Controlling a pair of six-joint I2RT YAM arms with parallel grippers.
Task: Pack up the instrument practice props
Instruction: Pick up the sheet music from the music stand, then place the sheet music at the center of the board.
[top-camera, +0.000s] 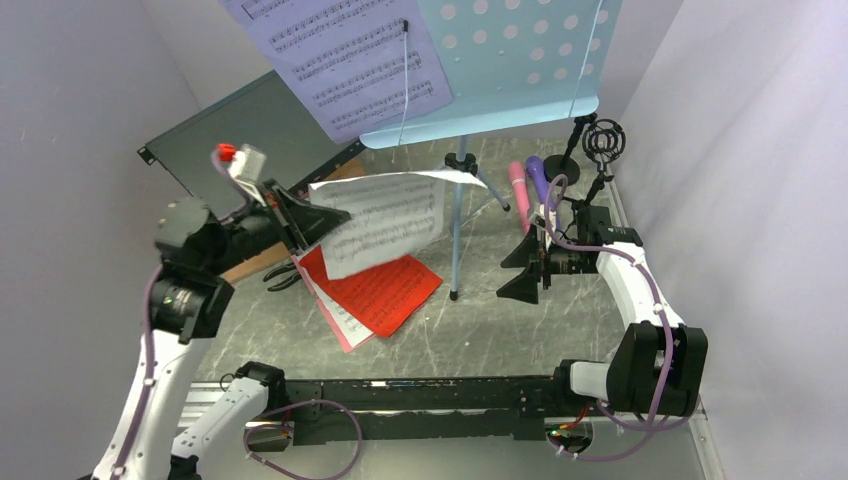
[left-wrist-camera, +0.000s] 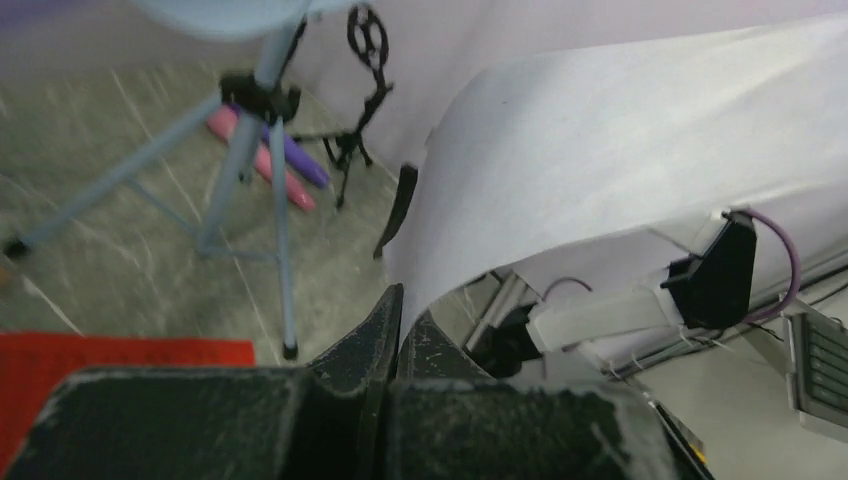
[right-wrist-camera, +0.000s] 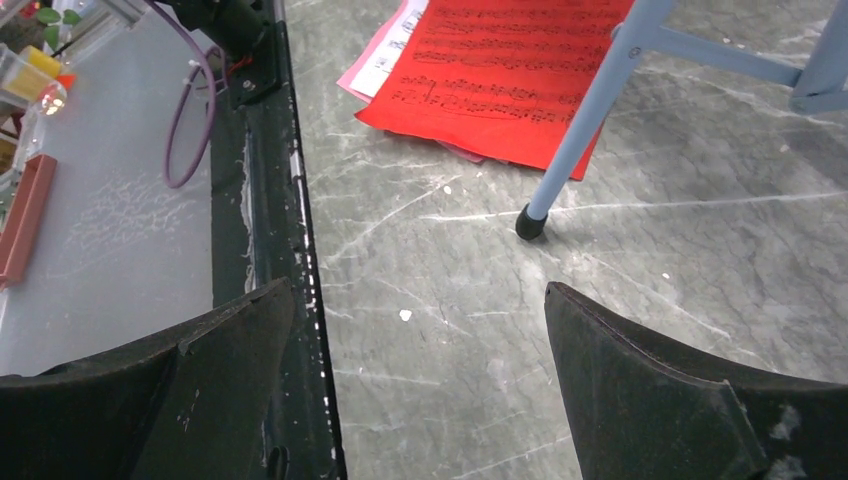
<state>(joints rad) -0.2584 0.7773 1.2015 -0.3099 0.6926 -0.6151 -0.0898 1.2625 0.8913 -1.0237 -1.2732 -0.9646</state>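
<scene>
My left gripper (top-camera: 335, 216) is shut on a white sheet-music page (top-camera: 390, 220) and holds it in the air at the left; the page covers the upper right part of the left wrist view (left-wrist-camera: 620, 150). Under it, a red page (top-camera: 385, 290) lies on pink and white pages (top-camera: 335, 312). The light-blue music rack (top-camera: 520, 60) stands on tripod legs (top-camera: 458, 215) at the back, with another page (top-camera: 345, 55) on it. Pink (top-camera: 519, 190) and purple (top-camera: 539, 177) microphones lie by two black mic supports (top-camera: 590, 150). My right gripper (top-camera: 522, 266) is open and empty, right of the tripod.
A large dark flat metal box (top-camera: 250, 130) lies at the back left. Black pliers (top-camera: 283, 275) lie left of the pages. A black rail (top-camera: 420, 392) runs along the near edge. Walls close in on both sides.
</scene>
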